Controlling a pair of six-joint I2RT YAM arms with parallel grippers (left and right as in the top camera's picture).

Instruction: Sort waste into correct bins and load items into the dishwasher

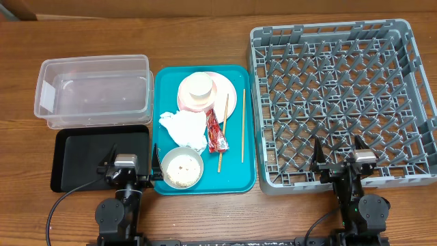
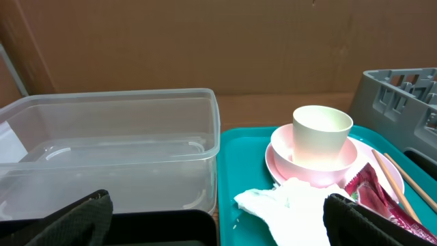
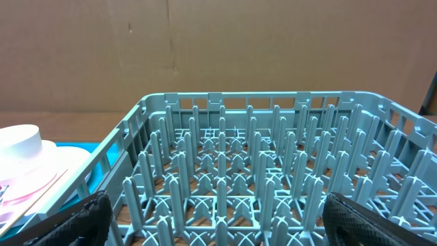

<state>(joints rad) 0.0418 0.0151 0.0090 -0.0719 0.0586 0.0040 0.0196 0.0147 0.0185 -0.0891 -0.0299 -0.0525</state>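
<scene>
Left gripper (image 1: 130, 158) sits wide open with nothing between its fingers, well above the near right corner of the black tray (image 1: 78, 160). Right gripper (image 1: 339, 156) is spread wide too, holding nothing, parked over the near wall of the grey dish rack (image 1: 418, 89), and from its wrist camera we look across rows of upright pegs.

Now the containers. Behind the black tray stands the clear tub (image 1: 45, 96), its near edge touching the tray. Between the bins and the rack lies the teal tray (image 1: 167, 78), and everything is on it. At the back, the white plate (image 1: 222, 87) carries the pink bowl (image 1: 186, 96) with the white cup (image 1: 197, 83) upright in it. In the middle, the crumpled napkin (image 1: 183, 128), with the red wrapper (image 1: 216, 134) just beside it on the right. Two chopsticks (image 1: 242, 126) lie lengthwise towards the rack side. At the front, the grey-green bowl (image 1: 181, 167) holds the rice scraps (image 1: 183, 171), and it is just to the right of the left gripper, well apart from the right one
</scene>
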